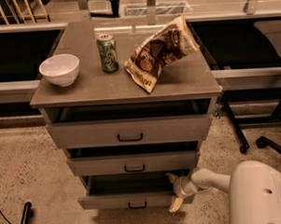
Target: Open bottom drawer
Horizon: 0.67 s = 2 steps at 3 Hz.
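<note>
Already the bottom drawer (pixel 114 201) stands partly out, just left of the hand (pixel 173 192), which is open at the right end of its front. What's left, I judge, is backing the hand away; its handle (pixel 137 205), farther left, goes untouched.

Your single view looks from above and in front of the table (pixel 83 90), tilted down, close enough that it fills the frame's middle. The end effector (pixel 174 192) sits at the right end of the table's bottom drawer (pixel 107 201), low in view.
</note>
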### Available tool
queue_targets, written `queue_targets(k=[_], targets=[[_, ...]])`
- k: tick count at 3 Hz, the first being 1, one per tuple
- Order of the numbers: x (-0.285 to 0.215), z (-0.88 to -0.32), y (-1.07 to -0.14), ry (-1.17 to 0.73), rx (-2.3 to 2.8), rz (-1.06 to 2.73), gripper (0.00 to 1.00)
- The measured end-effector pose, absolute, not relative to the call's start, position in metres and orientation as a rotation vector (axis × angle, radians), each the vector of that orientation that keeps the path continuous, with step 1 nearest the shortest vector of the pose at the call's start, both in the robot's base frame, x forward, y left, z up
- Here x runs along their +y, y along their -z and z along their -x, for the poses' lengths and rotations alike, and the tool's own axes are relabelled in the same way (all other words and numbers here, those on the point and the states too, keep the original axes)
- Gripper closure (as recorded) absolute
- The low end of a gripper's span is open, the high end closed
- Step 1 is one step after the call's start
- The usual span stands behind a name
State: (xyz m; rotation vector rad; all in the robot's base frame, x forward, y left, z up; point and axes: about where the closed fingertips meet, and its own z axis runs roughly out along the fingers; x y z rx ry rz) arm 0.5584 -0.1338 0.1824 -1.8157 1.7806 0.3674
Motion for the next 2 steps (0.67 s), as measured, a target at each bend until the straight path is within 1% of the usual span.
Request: queue_targets(k=[1, 2], targets=[[-0.134, -0.558, -0.182, -0.367, 1.781, 1.816, 0.00], [-0.135, -0.541, -0.178, -0.371, 1.819, 1.834, 0.00]])
